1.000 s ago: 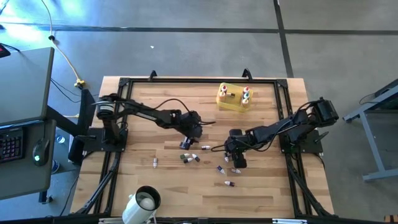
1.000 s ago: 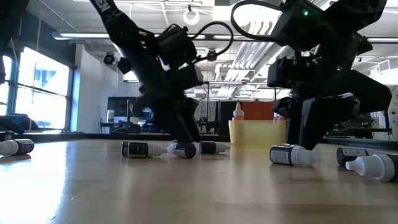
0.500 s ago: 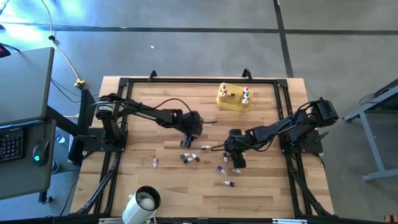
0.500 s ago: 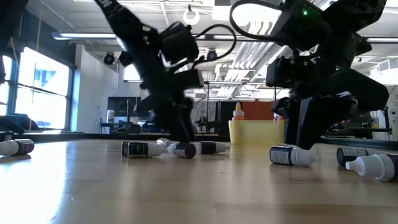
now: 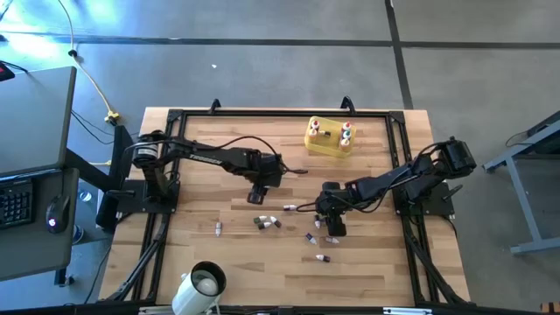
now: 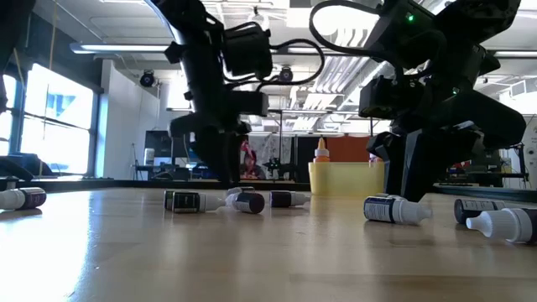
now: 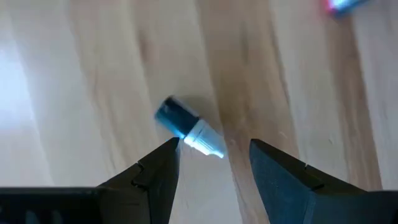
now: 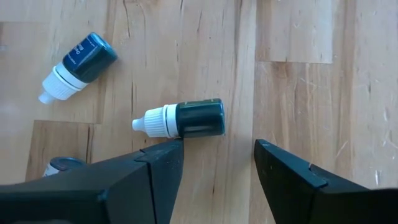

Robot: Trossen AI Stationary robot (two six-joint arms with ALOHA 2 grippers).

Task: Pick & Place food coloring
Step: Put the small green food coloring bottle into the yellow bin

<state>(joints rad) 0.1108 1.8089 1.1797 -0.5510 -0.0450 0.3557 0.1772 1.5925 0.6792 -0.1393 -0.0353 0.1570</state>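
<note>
Food coloring bottles [image 5: 269,222] lie loose on their sides across the middle of the table [image 5: 367,280], in a scatter between the two arms, with one stray [image 5: 218,228] off toward the left arm's side. A few more stand upright in the yellow tray [image 5: 325,146] at the far edge. We judge the tray to be the drop spot.

Left gripper [image 7: 213,163] hangs above the scatter, fingers apart and empty, a dark bottle with a white tip [image 7: 186,127] on the wood just beyond its fingertips. Right gripper [image 8: 217,163] sits low over its own group, fingers apart and empty too, a dark bottle [image 8: 183,119] lying crosswise just beyond them and another [image 8: 76,65] farther off.

To do this pick well, we centre each bottle between the fingers, square the fingers across the body rather than the tapered tip, and come straight down. These roll easily, so we close slowly. We keep clear of neighbouring bottles.
</note>
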